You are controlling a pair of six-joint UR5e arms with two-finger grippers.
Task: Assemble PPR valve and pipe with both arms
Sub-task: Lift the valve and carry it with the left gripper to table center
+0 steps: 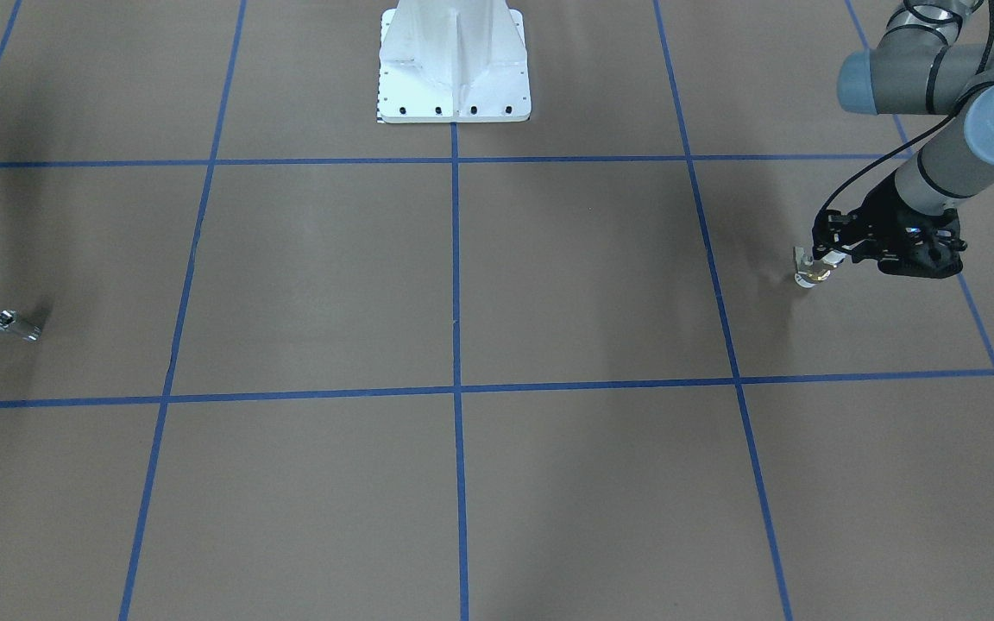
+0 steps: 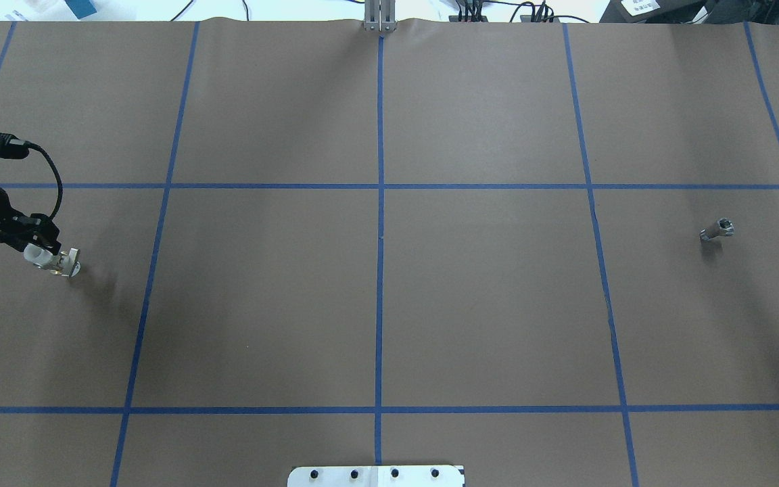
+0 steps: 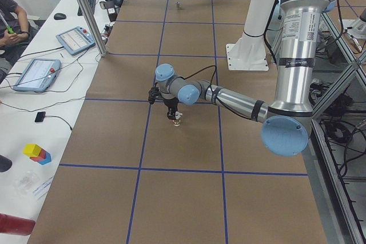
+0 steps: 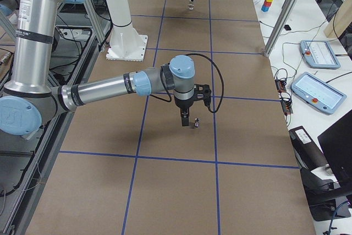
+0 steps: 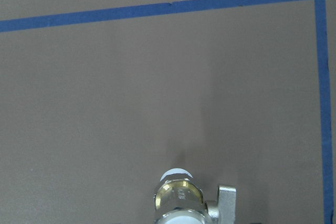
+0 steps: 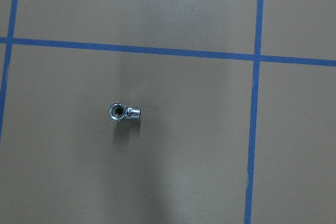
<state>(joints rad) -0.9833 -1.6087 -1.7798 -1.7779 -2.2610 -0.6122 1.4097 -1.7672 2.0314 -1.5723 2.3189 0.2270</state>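
My left gripper (image 1: 827,257) (image 2: 41,251) is closing on the white end of the PPR valve (image 1: 808,272) (image 2: 65,264) at the robot's far left of the table. The valve's brass middle and side handle show at the bottom of the left wrist view (image 5: 178,198); whether it is in contact with the paper is unclear. The pipe (image 2: 717,230) (image 1: 18,324) (image 6: 124,112), a tiny chrome fitting, lies alone at the robot's far right. Only the exterior right view shows my right gripper (image 4: 185,119), hovering well above the pipe (image 4: 194,122); I cannot tell whether it is open or shut.
The white pedestal base (image 1: 454,69) stands at the table's robot-side middle. Blue tape lines (image 2: 380,203) divide the brown paper into squares. A metal post (image 3: 86,10), tablets (image 3: 74,39) and a seated person (image 3: 8,21) are along the side desk.
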